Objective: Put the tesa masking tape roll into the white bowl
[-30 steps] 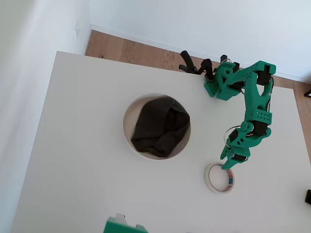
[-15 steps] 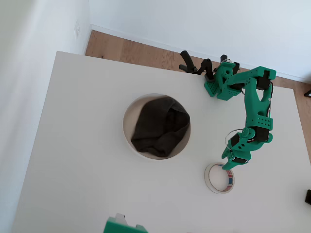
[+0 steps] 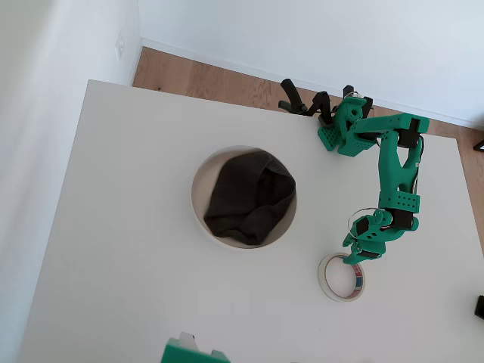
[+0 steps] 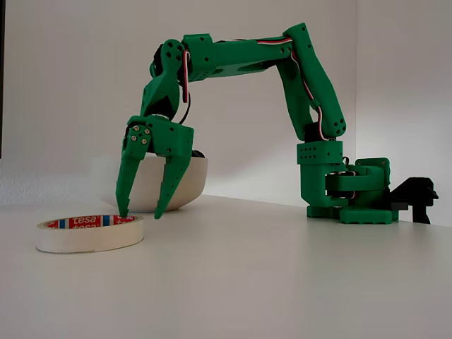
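White table (image 3: 128, 249), pale walls, strip of wood floor behind. Your tesa masking tape roll (image 3: 341, 277) lies flat on the table, well apart from the white bowl (image 3: 198, 219), which holds a dark cloth (image 3: 248, 198). Over the last second the arm has folded in and the gripper (image 4: 143, 213) has come down: its fingers stand apart, one tip just inside the roll's core at the near rim, the other outside it. Nothing is clamped yet. You look set to pinch the roll's wall; closing comes next, then the carry across to the bowl.
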